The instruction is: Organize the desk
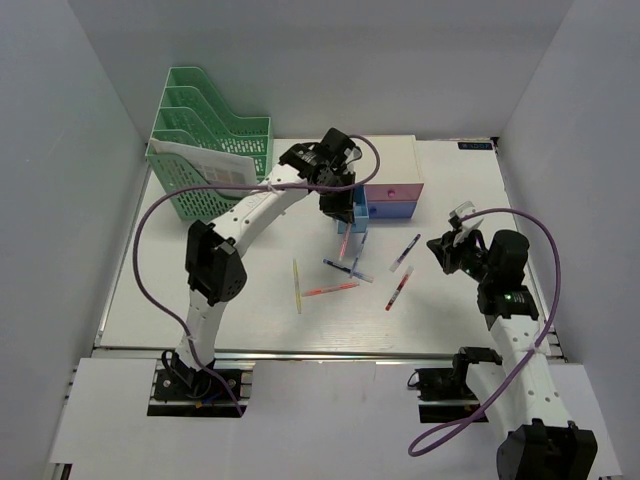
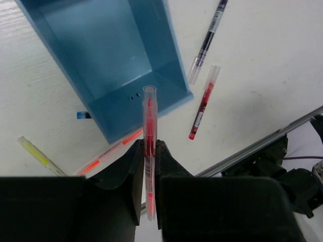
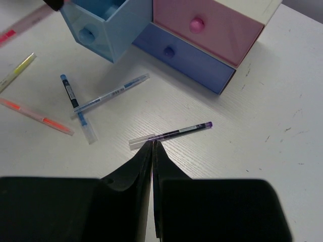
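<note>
White desk (image 1: 260, 322), grey walls (image 1: 60, 200): left end effector (image 2: 149, 149) pinching red pen (image 2: 149, 113), right end effector (image 3: 152, 146) closed.

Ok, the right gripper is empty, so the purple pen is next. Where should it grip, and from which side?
Mid-barrel on the purple pen, coming straight down from above with the jaws across its thin width. It lies flat on the desk with no other pen touching, so both long sides are free. The right gripper is shut and must open first.
</note>
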Action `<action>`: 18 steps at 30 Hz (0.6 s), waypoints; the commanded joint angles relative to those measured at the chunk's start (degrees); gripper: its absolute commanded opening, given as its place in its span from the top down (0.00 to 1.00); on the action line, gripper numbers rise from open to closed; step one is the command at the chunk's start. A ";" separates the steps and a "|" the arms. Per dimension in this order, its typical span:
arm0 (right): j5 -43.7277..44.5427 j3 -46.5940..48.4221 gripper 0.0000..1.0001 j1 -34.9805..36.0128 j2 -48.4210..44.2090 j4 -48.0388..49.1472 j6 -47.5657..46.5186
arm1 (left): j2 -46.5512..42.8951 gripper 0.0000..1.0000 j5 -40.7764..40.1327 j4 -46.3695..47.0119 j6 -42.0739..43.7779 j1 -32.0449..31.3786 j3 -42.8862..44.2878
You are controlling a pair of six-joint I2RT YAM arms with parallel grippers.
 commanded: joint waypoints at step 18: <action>-2.77 -0.16 0.91 -0.08 -4.38 1.00 0.26 | -3.70 1.00 -4.81 7.83 -7.33 0.92 6.68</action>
